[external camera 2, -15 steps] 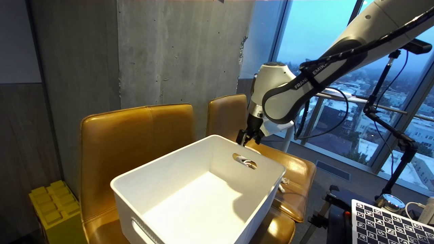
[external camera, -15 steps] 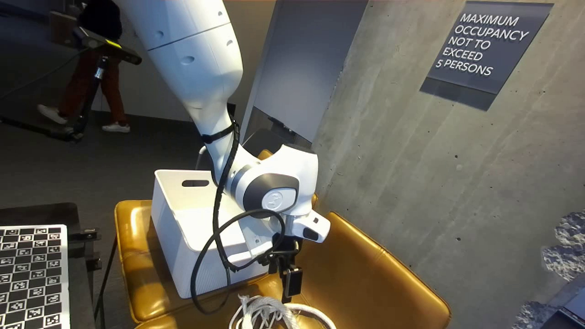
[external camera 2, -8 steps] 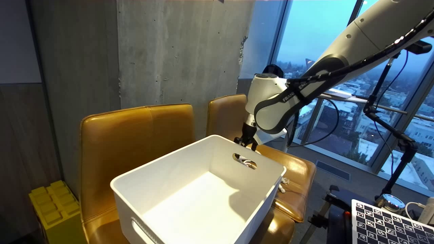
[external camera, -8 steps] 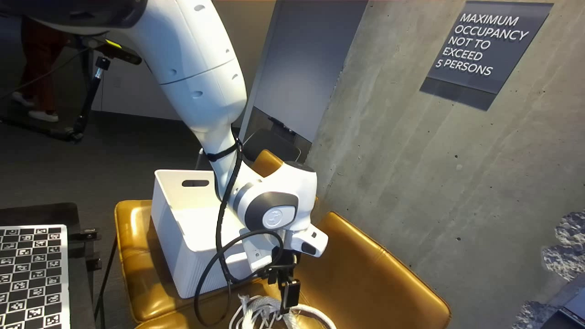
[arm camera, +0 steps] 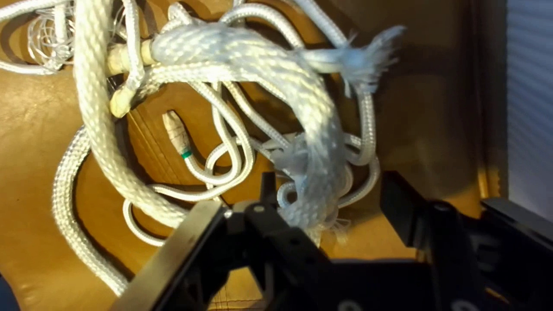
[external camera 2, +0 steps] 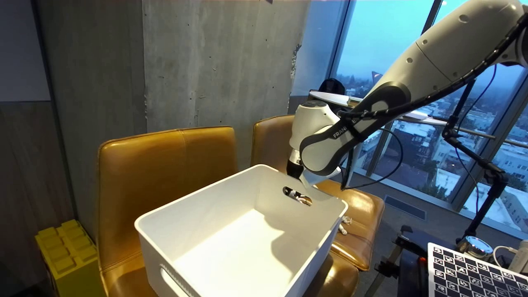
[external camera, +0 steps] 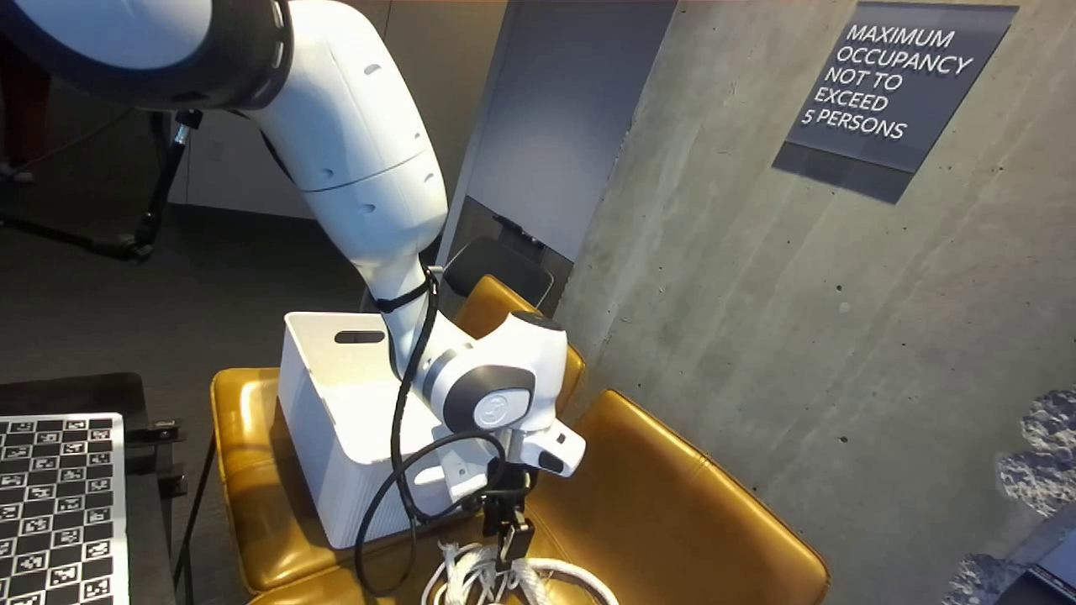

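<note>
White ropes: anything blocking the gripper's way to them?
Nothing visible. In the wrist view the gripper is open over the white ropes, a thick strand showing between its fingers; the white bin stands off to the side.

This looks like a small office meeting room: a sign (white capitals, limiting occupancy to 5 persons) is fixed to a concrete wall behind padded tan chairs, and a tall window overlooks city rooftops from well above.
</note>
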Tool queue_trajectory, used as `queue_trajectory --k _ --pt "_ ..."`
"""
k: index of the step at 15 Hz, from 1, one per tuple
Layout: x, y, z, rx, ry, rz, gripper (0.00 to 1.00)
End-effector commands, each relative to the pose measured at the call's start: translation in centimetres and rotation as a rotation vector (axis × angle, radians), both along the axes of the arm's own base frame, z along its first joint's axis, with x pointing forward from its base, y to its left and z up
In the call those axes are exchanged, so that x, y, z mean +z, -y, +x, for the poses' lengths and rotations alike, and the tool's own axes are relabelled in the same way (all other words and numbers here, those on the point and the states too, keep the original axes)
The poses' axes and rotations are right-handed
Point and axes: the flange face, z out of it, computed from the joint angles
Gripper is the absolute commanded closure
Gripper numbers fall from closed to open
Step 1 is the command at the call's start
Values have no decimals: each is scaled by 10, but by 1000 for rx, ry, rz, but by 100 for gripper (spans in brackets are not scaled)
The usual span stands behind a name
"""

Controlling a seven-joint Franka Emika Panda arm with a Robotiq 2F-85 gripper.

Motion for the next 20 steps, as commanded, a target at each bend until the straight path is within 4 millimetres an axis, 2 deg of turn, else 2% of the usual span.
queue_trajectory --k 1,5,8,10,15,20 --pt "-4 -4 7 -22 -13 -7 68" --pt "3 -4 6 -19 -12 -11 98" --pt "13 -3 5 -22 -12 -11 99" --pt "40 -10 -1 -25 -10 -15 97" --pt "126 -23 -33 20 -47 -40 97" --pt "238 -26 -47 96 55 -98 97"
